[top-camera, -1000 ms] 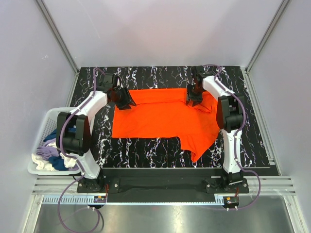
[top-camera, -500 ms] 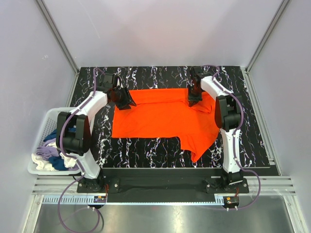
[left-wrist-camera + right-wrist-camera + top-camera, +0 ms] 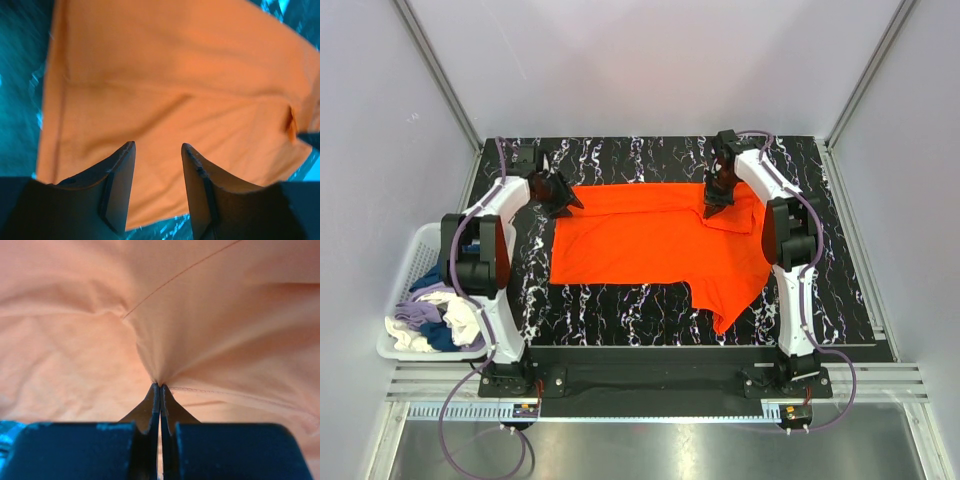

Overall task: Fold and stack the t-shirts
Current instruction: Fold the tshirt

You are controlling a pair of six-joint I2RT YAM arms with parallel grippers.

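A bright orange t-shirt (image 3: 655, 245) lies spread on the black marbled table, with one sleeve trailing toward the front right. My right gripper (image 3: 713, 203) is just in from the shirt's far edge, right of centre. In the right wrist view it (image 3: 160, 386) is shut on a pinch of the orange cloth (image 3: 150, 300), which puckers into the tips. My left gripper (image 3: 563, 198) hovers at the shirt's far left corner. The left wrist view shows its fingers (image 3: 120, 180) apart with nothing between them and the orange t-shirt (image 3: 175, 75) beyond.
A white basket (image 3: 420, 240) stands off the table's left edge. It holds lavender, navy and cream t-shirts (image 3: 430, 312). Grey walls and metal frame posts close in the back and sides. Both arm bases sit at the near edge.
The right gripper has closed on the cloth just in from the shirt's far edge. The left arm has swung back and left, carrying its open gripper to the shirt's far left corner.
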